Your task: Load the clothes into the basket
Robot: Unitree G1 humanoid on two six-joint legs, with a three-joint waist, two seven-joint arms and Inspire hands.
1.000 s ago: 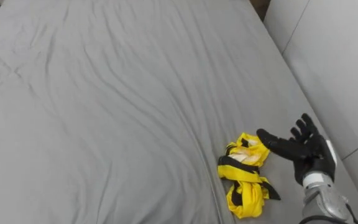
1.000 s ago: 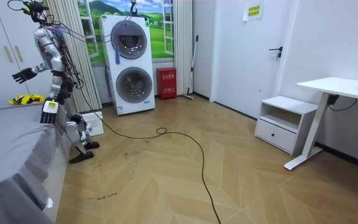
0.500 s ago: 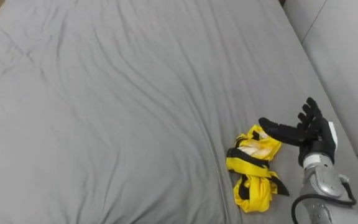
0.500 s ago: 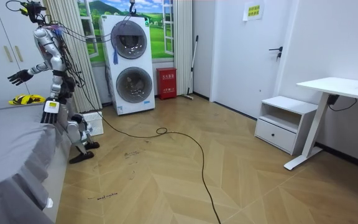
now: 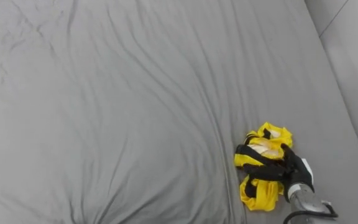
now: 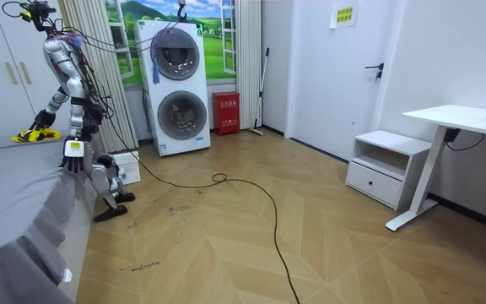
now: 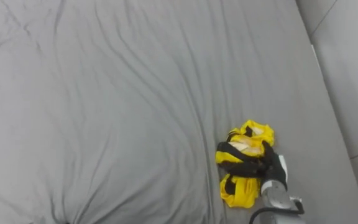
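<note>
A wrinkled grey bed sheet [image 5: 117,106] spreads across the frame, with a white panel [image 5: 356,56] along its right edge. The yellow-and-black garment [image 5: 258,149] lies bunched at lower right. The right hand [image 5: 295,172] rests on its right side, dark fingers across the cloth; whether they grip it I cannot tell. In the room view the left hand [image 6: 69,160] hangs at the bed's edge.
</note>
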